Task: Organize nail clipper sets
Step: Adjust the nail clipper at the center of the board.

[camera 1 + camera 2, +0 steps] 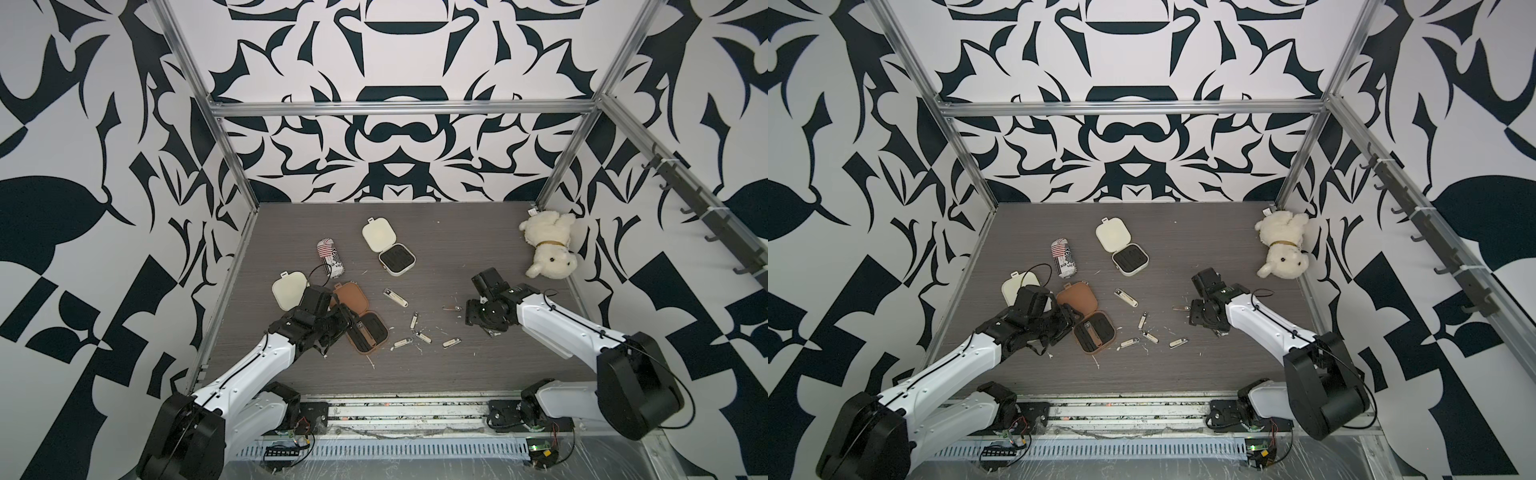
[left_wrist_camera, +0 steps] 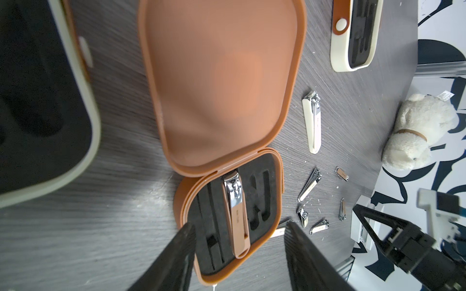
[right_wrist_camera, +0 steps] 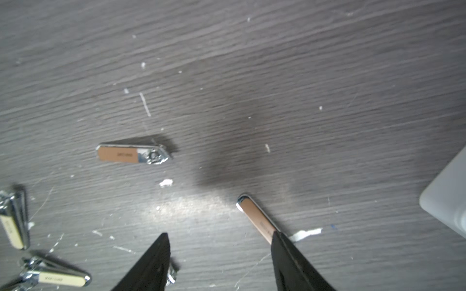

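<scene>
At the left of the desk (image 1: 457, 374), a cream case (image 1: 288, 291) lies open, its base partly hidden under the left arm. Just to its right, the left gripper (image 2: 238, 226) hangs over the open brown case (image 2: 222, 88) with its jaws apart, pinching nothing. In the left wrist view its fingertips (image 2: 187, 231) straddle the near end of the case's base. A brown clipper (image 2: 233, 199) sits in the middle slot of the black insert, in line with the gap between the fingers.

Behind these lies a crushed striped can (image 1: 332, 257). Farther back, a second cream case (image 1: 397, 261) is open with its insert facing up.

Right of the brown case, a long cream clipper (image 1: 395, 297) and several small cream clippers (image 1: 451, 343) lie loose and close together. A small brown clipper (image 3: 133, 153) lies nearer the right gripper (image 3: 219, 235), whose jaws stand wide apart and hold nothing. A third brown clipper (image 3: 256, 218) lies flat with one end hidden behind one finger (image 3: 290, 259); whether they touch cannot be told.

A white plush dog (image 1: 548, 245) lies in the far right corner, well apart from the rest.
</scene>
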Controlling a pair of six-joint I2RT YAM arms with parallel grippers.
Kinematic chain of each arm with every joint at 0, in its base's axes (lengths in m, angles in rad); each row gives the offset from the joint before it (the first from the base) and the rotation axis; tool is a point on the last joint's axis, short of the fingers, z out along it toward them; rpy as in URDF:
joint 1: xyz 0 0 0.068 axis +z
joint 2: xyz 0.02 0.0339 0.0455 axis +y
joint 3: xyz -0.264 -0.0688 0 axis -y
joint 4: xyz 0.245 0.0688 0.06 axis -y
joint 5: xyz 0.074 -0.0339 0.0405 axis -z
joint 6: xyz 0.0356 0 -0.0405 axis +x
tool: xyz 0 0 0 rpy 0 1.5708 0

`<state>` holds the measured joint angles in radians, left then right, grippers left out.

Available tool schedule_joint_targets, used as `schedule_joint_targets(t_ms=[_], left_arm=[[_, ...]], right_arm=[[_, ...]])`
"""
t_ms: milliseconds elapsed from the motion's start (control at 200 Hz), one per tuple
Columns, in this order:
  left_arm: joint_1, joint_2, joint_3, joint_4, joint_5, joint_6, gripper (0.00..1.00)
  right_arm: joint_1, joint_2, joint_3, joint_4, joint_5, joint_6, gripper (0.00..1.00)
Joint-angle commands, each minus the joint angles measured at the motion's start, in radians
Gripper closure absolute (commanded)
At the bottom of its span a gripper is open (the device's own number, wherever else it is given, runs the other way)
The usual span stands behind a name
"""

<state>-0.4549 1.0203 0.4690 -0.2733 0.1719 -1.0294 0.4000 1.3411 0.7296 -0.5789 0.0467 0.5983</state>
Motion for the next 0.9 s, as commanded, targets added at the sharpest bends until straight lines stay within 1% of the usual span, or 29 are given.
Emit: schedule_joint_targets(t_ms=[0,90,185,245,285,320,415,520,895], left_arm=[[-0.004,-0.011,0.000,0.004,0.001,0.000,0.39],[-0.003,-0.012,-0.006,0.008,0.000,-0.003,0.39],[-0.003,-0.012,-0.011,0.015,-0.001,-0.007,0.39],[-0.004,-0.011,-0.012,0.018,0.000,-0.008,0.39],[-0.003,-0.008,-0.010,0.017,0.000,-0.008,0.39],[-0.004,-0.006,-0.009,0.017,0.001,-0.008,0.39],[-0.003,-0.006,-0.010,0.019,0.001,-0.008,0.39],[-0.003,-0.006,-0.010,0.019,0.002,-0.008,0.39],[-0.004,0.014,-0.018,0.031,0.003,-0.008,0.38]], right_arm=[[-0.002,0.026,0.025,0.031,-0.041,-0.018,0.34],[-0.001,0.058,0.038,0.024,-0.036,-0.023,0.44],[-0.001,0.085,0.039,0.033,-0.046,-0.024,0.60],[-0.001,0.099,0.042,0.042,-0.051,-0.023,0.66],[-0.001,0.107,0.045,0.046,-0.057,-0.023,0.71],[-0.001,0.114,0.049,0.052,-0.062,-0.021,0.74],[-0.001,0.131,0.058,0.071,-0.076,-0.014,0.78],[-0.002,0.157,0.073,0.084,-0.084,-0.011,0.80],[-0.001,0.289,0.166,0.104,-0.070,-0.041,0.83]])
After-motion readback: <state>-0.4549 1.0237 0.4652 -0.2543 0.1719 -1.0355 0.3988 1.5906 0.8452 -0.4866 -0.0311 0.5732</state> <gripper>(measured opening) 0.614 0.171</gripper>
